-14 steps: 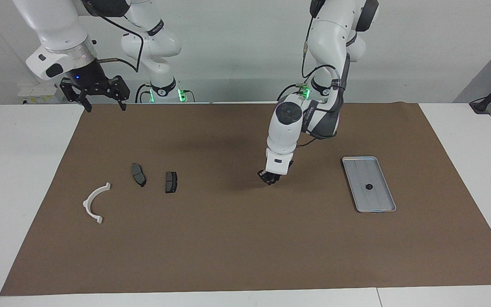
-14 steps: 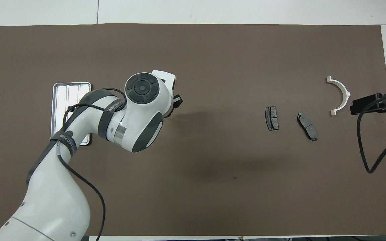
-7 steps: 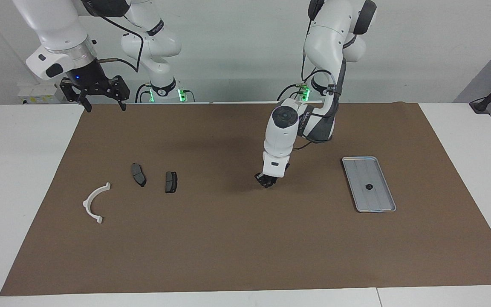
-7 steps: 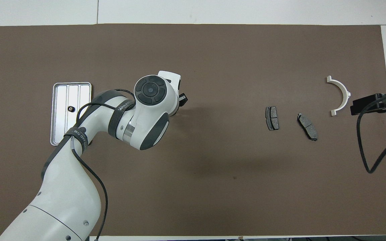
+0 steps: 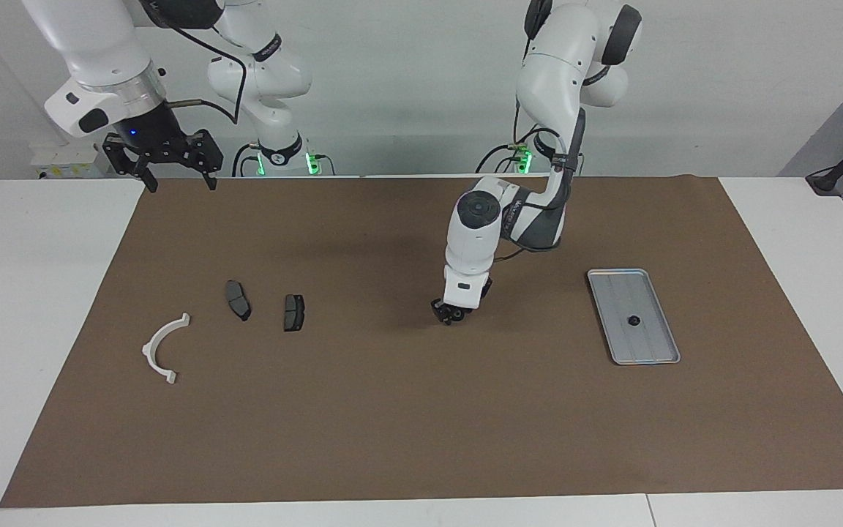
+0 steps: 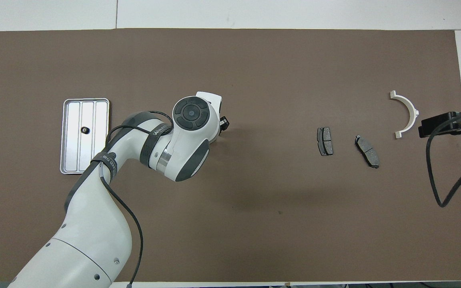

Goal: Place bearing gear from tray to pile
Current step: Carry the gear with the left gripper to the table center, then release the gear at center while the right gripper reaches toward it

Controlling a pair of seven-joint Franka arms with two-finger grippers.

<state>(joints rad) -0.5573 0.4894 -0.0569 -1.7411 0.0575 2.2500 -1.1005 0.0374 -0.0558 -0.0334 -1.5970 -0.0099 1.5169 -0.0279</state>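
A small dark bearing gear lies in the silver tray toward the left arm's end of the table. The pile is a white half-ring bracket and two dark brake pads toward the right arm's end. My left gripper hangs low over the bare mat between tray and pile; its own wrist mostly hides it from above. Whether it holds anything cannot be made out. My right gripper waits open and raised by the mat's right end.
A brown mat covers most of the white table. A black cable loops down from the right arm over the mat's end near the bracket.
The left arm has swung away from the tray toward the pile, uncovering the tray in the overhead view. The right arm has not moved.
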